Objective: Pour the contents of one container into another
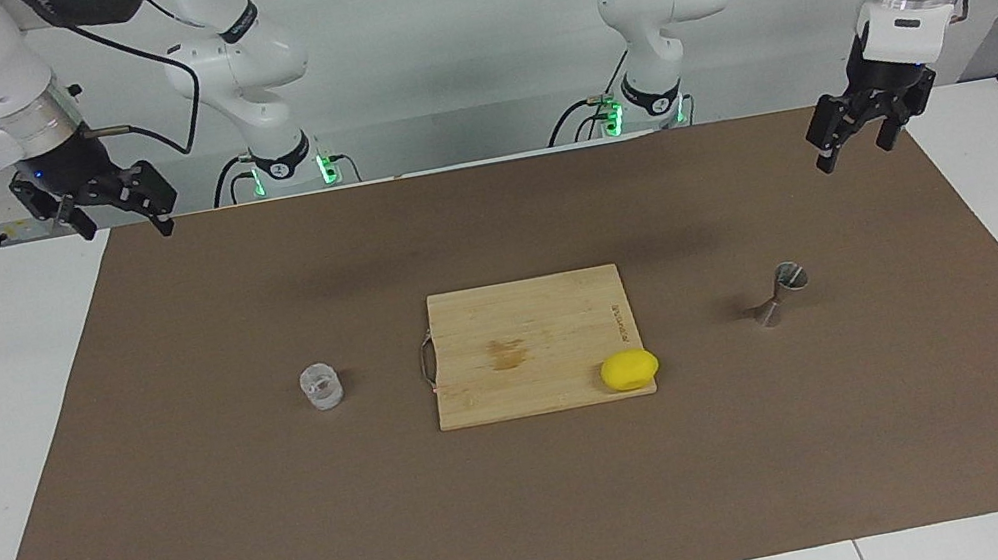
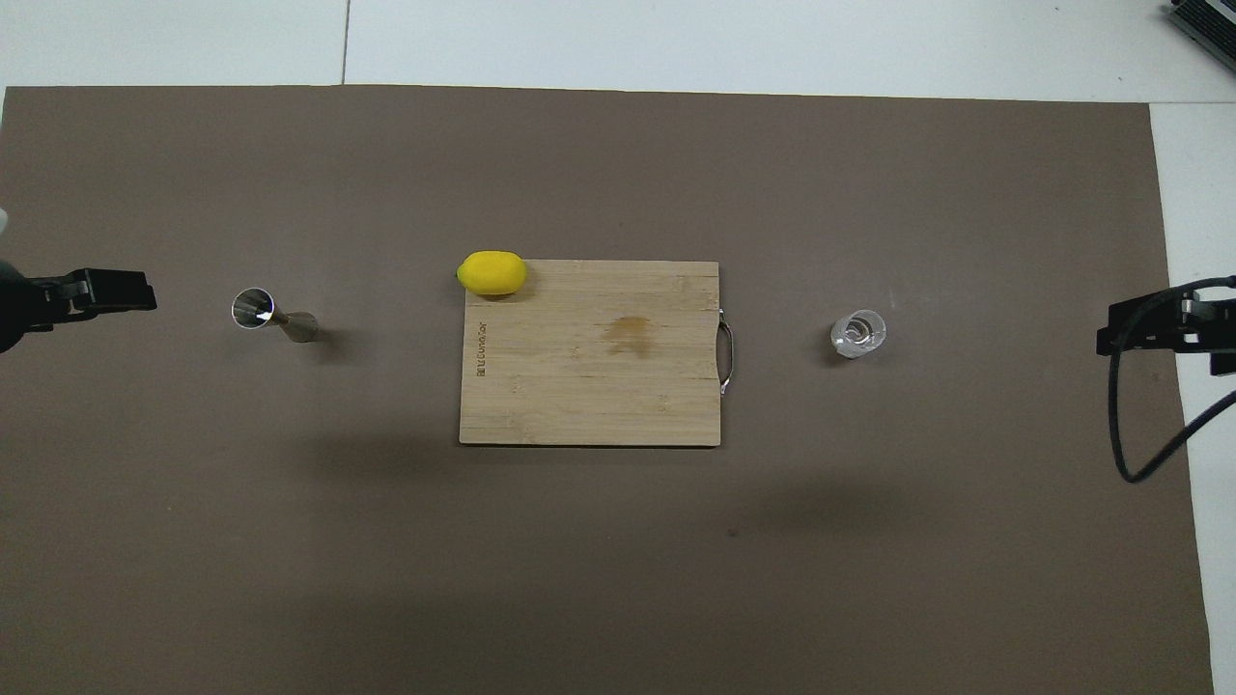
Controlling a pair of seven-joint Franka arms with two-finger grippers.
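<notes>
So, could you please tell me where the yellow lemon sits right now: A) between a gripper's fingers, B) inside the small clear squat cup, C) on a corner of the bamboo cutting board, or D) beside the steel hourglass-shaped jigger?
C: the yellow lemon rests on a corner of the bamboo cutting board, toward the left arm's end, apart from everything else.

High facing view and steep overhead view, half-turned, sharing the brown mat [image 1: 302, 556].

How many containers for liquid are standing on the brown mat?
2: the clear cup toward the right arm's end, the steel jigger toward the left arm's end. None seems hidden.
</notes>
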